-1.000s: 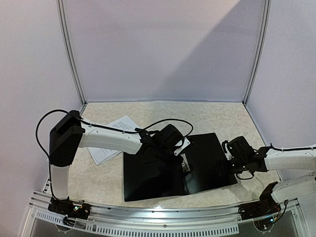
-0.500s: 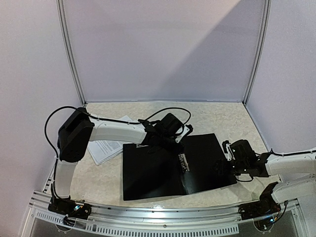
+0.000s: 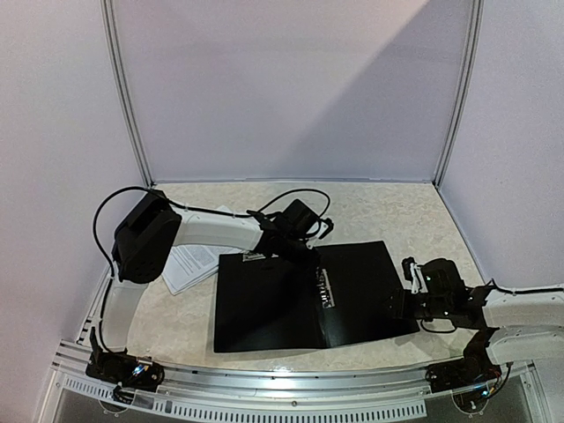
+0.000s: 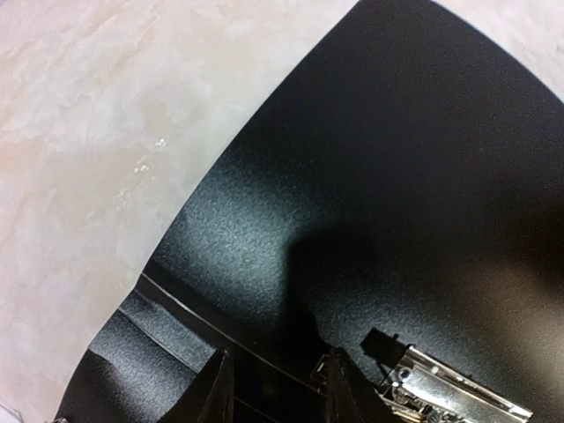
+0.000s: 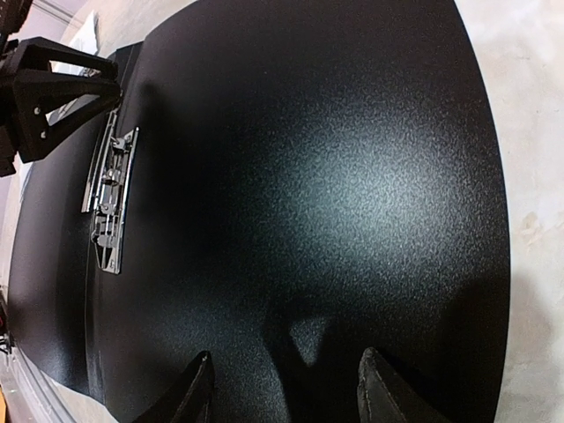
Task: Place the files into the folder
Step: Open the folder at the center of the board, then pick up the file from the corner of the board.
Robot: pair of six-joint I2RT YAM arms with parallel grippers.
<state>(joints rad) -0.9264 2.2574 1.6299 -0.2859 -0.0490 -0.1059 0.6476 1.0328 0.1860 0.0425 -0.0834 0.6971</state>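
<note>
Folder point(image 3: 273, 304) lies open mid-table; files point(image 3: 187, 269) at its 9 o'clock, not yet loaded. Left gripper point(image 4: 278, 357) and right gripper point(image 5: 286, 354) hover open, empty. Next, likely: left grasps files

Matt, grainy folder point(image 5: 335, 176) — shiny metal clip point(image 5: 107, 198)

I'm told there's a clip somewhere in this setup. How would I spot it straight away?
On the pale marbled table lies a big black folder, opened flat. Along its middle fold runs a slim metal clip. It is shiny silver; the white printed sheets lie on the table left of the folder.
</note>
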